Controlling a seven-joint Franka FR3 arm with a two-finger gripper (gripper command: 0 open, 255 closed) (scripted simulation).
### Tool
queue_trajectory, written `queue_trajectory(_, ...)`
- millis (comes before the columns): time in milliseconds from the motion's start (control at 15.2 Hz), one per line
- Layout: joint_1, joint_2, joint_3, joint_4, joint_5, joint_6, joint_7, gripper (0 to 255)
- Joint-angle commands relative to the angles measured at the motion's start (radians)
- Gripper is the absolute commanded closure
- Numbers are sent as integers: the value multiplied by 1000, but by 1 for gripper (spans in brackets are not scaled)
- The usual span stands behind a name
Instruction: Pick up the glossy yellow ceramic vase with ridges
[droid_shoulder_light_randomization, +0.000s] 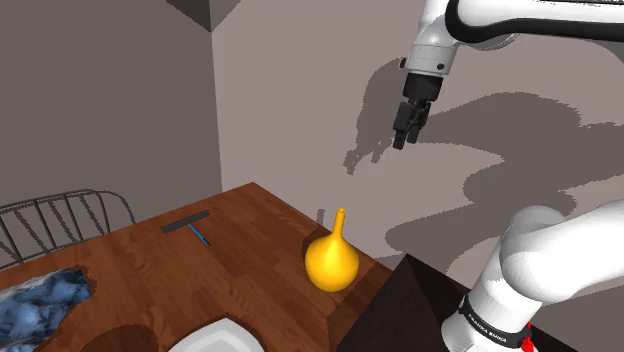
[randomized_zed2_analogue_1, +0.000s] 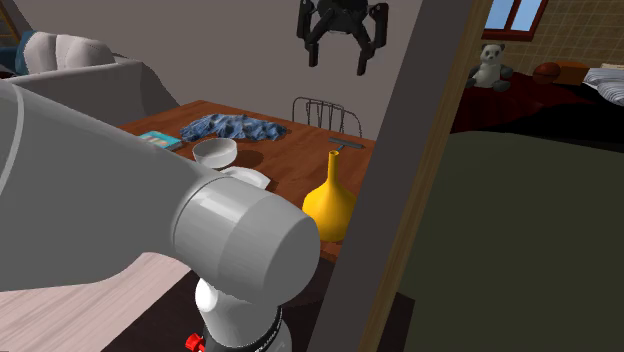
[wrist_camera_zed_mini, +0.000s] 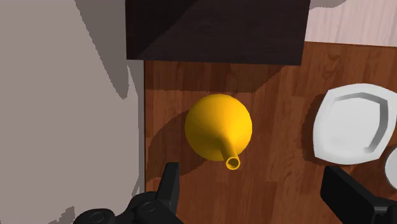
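High over the wooden surface (droid_shoulder_light_randomization: 240, 240), the hand (droid_shoulder_light_randomization: 405, 138) hangs with fingers spread, empty; likely staged to drop straight onto the vase (droid_shoulder_light_randomization: 331, 262). Vase stands upright near the surface's edge, close to the wall (droid_shoulder_light_randomization: 290, 130) and the stand (droid_shoulder_light_randomization: 400, 310), white plate (wrist_camera_zed_mini: 353, 127) nearby. Glossy yellow: round bulb, thin neck, flared lip. Ridges not evident.

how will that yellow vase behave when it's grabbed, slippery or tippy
The yellow vase looks rigid, so it probably won't deform. Its smooth round belly may slip out of a pinch; the thin neck seems easier to clasp. Its bottom-heavy shape probably resists tipping.
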Motion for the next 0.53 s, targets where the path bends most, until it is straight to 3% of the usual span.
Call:
queue_trajectory(0,0,0,0,0,0,0,0,0)
queue_trajectory(462,7,92,52,-151,11,249,48,0)
